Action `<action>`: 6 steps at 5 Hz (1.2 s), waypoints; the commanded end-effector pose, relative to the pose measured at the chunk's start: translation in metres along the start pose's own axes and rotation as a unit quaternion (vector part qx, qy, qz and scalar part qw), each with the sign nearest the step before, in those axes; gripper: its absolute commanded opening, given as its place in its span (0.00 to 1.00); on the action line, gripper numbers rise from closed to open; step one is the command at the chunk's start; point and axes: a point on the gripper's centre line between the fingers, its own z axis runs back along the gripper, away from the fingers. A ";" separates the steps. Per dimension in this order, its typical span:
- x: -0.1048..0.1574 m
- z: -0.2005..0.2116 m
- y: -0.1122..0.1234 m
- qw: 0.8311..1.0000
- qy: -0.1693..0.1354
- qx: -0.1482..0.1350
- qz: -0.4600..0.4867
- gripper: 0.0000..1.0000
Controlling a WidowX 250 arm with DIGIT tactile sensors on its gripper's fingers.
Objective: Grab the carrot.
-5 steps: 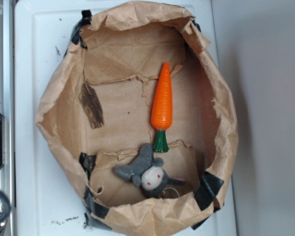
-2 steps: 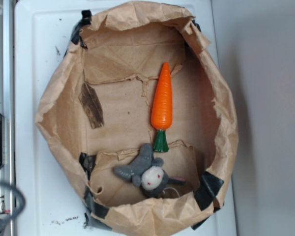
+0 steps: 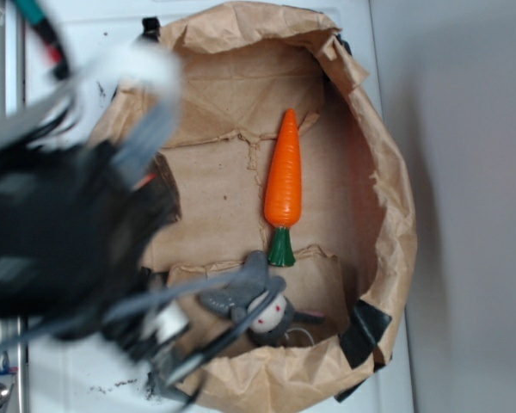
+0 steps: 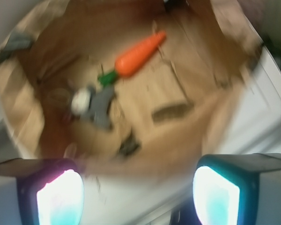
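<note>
The bright-orange carrot (image 3: 284, 176) with a dark-green stem lies on the floor of the brown paper bag (image 3: 387, 198), tip pointing away. In the wrist view the carrot (image 4: 138, 55) lies well ahead of my gripper (image 4: 138, 192). My two fingers (image 4: 61, 197) stand wide apart over the bag's near rim with nothing between them. In the exterior view the arm (image 3: 60, 232) is a dark blur over the bag's left side, and the fingertips cannot be made out there.
A small grey-and-white plush animal (image 3: 262, 305) lies just below the carrot's stem. A dark strip (image 4: 171, 111) lies on the bag floor. The bag sits on a white surface (image 3: 77, 52), with crumpled walls rising round its contents.
The arm has swung in from the left edge and now covers the bag's left side. The carrot and the plush have not moved.
</note>
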 end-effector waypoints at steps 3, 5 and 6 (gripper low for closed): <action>0.029 -0.028 -0.004 0.999 -0.029 0.009 0.040 1.00; 0.061 -0.108 -0.041 0.991 -0.075 0.041 0.099 1.00; 0.070 -0.124 -0.054 0.989 -0.089 0.013 0.119 1.00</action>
